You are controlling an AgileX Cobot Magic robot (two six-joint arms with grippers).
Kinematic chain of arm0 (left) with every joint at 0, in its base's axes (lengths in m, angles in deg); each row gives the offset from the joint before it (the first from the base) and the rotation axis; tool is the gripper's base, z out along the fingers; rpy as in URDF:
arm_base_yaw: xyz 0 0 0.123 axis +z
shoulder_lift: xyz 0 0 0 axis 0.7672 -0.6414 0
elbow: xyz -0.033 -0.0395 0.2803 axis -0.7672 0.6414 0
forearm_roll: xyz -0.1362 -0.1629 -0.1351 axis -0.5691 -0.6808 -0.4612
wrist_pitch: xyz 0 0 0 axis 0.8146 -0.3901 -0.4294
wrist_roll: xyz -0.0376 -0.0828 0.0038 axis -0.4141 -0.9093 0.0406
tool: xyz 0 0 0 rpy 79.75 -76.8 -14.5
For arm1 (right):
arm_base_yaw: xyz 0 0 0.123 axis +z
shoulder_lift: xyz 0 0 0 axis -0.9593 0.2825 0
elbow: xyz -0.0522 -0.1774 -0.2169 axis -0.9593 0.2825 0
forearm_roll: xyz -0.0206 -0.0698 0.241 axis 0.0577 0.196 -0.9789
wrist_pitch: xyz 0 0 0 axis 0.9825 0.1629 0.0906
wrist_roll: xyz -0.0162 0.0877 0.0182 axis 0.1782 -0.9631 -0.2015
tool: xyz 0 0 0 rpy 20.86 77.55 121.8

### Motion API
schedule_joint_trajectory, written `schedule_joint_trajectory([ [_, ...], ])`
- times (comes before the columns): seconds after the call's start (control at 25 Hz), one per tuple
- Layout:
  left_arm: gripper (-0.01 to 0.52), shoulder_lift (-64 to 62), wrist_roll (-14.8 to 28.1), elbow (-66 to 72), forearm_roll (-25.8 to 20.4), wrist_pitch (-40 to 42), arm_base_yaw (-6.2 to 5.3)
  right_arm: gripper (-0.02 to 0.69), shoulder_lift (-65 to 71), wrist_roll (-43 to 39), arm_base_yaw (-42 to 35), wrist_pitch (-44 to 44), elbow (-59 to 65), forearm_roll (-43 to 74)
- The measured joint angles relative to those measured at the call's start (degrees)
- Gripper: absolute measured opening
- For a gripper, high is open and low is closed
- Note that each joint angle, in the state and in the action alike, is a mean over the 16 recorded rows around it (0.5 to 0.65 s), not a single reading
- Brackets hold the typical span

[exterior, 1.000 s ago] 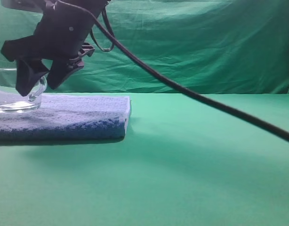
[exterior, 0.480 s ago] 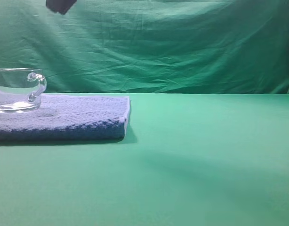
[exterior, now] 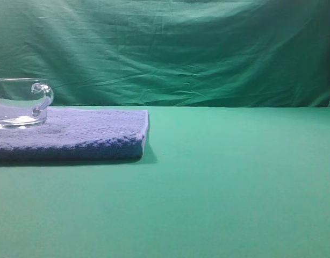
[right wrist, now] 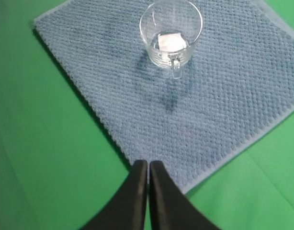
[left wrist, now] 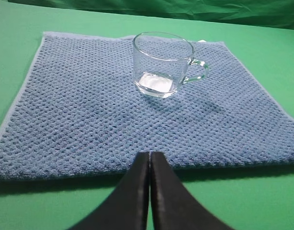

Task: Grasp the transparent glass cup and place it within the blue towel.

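Observation:
The transparent glass cup stands upright on the blue towel at the left edge of the exterior view, its loop handle to the right. In the left wrist view the cup sits on the far half of the towel; my left gripper is shut and empty at the towel's near edge. In the right wrist view the cup is well ahead on the towel, and my right gripper is shut and empty over the towel's near corner. Neither gripper shows in the exterior view.
Green cloth covers the table, and a green curtain hangs behind it. Nothing else lies on the table.
The right arm, hanging over the cup a second ago with its jaws apart, has lifted up and out of the exterior view and shut. The cup stays on the towel.

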Motion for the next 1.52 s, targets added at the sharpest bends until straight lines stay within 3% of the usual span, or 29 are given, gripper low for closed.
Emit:
schedule_joint_trajectory([
  [0.4, 0.000, 0.00, 0.00, 0.00, 0.00, 0.00, 0.00, 0.000, -22.17, 0.90, 0.00, 9.48, 22.92, -1.45],
  [0.92, 0.000, 0.00, 0.00, 0.00, 0.00, 0.00, 0.00, 0.000, -35.91, -6.75, -2.87, 8.91, 27.80, 6.31],
  [1.2, 0.000, 0.00, 0.00, 0.00, 0.00, 0.00, 0.00, 0.000, -42.06, -11.30, -11.73, 9.01, 28.91, 9.91],
  [1.52, 0.000, 0.00, 0.00, 0.00, 0.00, 0.00, 0.00, 0.000, -53.67, -11.99, -28.73, 10.00, 36.57, 10.72],
])
